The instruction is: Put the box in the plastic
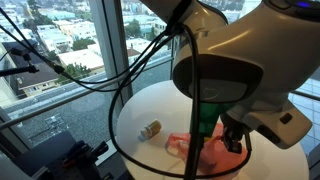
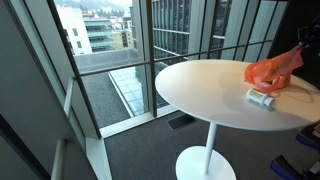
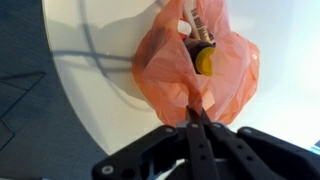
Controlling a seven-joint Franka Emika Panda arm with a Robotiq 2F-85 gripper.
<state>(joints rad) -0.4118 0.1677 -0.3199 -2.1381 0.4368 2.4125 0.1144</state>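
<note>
Orange crinkled plastic bag [image 3: 165, 75] fills my wrist view, lying on the round white table [image 3: 90, 50]. My gripper [image 3: 195, 118] has its fingers pressed together on a pinch of the bag's near rim. In the mouth I make out what looks like the small pale printed box [image 3: 199, 20], with a yellow round part [image 3: 207, 62] below it. I cannot tell whether it sits fully inside or only on the film.

In an exterior view the bag [image 1: 185, 143] is a low heap under my arm. A small tan bottle with a white cap [image 1: 150, 129] lies on its side near it, not touching.

In an exterior view the bag [image 2: 272, 70] stands peaked, one corner raised toward the right edge, with the bottle just in front.

My judgement is that the step in hand is holding the mouth up so the box settles in. I would lift the pinched rim gently and straight, only enough for the box to slide to the bottom. Going further could let the thin film drag or tip it out. I would also stay clear of the loose bottle, which would likely roll.
</note>
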